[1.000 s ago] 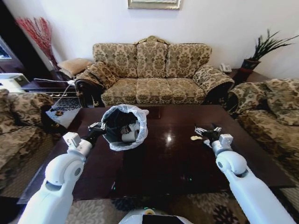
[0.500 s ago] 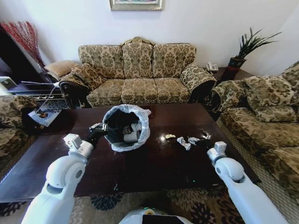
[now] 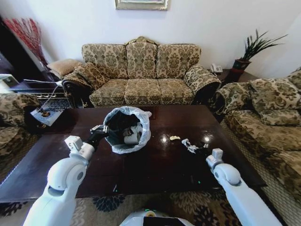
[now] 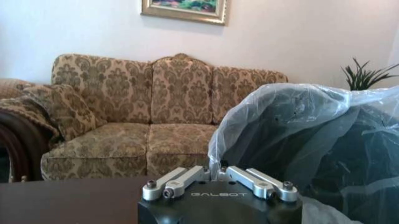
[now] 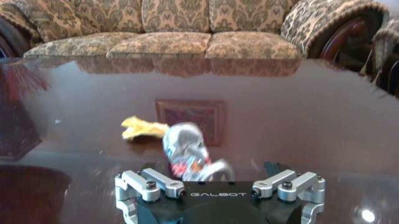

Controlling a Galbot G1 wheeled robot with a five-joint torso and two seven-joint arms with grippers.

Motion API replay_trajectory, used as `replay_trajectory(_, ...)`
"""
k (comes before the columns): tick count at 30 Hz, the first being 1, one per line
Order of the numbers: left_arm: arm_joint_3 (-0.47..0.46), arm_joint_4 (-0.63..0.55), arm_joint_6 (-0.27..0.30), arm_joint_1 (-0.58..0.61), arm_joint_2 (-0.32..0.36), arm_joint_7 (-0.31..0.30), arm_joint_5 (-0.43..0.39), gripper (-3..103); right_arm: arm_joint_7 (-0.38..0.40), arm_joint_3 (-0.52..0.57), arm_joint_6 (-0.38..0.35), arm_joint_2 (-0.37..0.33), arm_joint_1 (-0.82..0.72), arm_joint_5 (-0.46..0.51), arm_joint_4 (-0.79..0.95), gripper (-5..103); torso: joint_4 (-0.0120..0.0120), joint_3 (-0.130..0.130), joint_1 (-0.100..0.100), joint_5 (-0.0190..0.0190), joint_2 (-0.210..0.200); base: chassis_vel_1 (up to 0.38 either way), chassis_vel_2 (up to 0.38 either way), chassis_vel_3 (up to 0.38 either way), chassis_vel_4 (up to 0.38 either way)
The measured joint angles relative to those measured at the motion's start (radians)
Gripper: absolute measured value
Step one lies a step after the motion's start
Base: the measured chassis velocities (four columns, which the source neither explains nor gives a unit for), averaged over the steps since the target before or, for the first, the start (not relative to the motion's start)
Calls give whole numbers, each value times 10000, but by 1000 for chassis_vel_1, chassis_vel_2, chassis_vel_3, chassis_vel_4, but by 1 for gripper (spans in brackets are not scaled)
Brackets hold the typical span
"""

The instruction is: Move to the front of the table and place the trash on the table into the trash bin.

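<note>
Had the left claw [image 3: 99,133] pinched together on the ruffled bag [image 4: 293,121] of the bin [image 3: 127,123], right at the rim, with the bin hanging from that claw over the worktop [image 3: 155,174]. Saw a small white cup [image 3: 131,138] and pale crumpled bits lying inside, with the bin apparently well short of full.

Had the right claw [image 3: 203,149] spread apart and low over the worktop, gripping nothing. Found a crinkled silver-and-red wrapper [image 5: 187,149] lying just ahead of it, about on its centre line, and a yellow scrap [image 5: 142,128] a little beyond and to one side.

Judged the wrapper very light, soft and springy, and likely to skid on the glossy wood. Thought it best pinched across its crumpled middle, not by a loose edge. Judged the bag thin and slippery, apt to tear or slip off the rim if tugged.
</note>
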Motion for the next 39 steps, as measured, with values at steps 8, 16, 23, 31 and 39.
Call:
replay_trajectory(8,73,-4,10,-19,0,-2,30,1,-249,-32,415,216,-220,-55,-278,90,1,0,0,2,0,0,0,0,0)
replay_trajectory(16,83,-64,48,18,-52,136,192,1,-410,-180,531,249,150,-61,-571,57,3,0,0,-3,0,0,0,0,0)
replay_trajectory(23,109,-77,68,-3,-55,159,204,1,-452,-337,563,362,511,-153,-792,46,2,0,0,-2,0,0,0,0,0)
replay_trajectory(31,75,-77,75,9,11,160,202,1,-468,-384,741,461,581,-292,-773,46,2,1,0,-1,0,0,0,0,0)
replay_trajectory(39,58,-83,78,52,57,162,193,1,16,159,1217,534,-5,-968,1274,46,-1,0,0,-4,0,0,0,0,0)
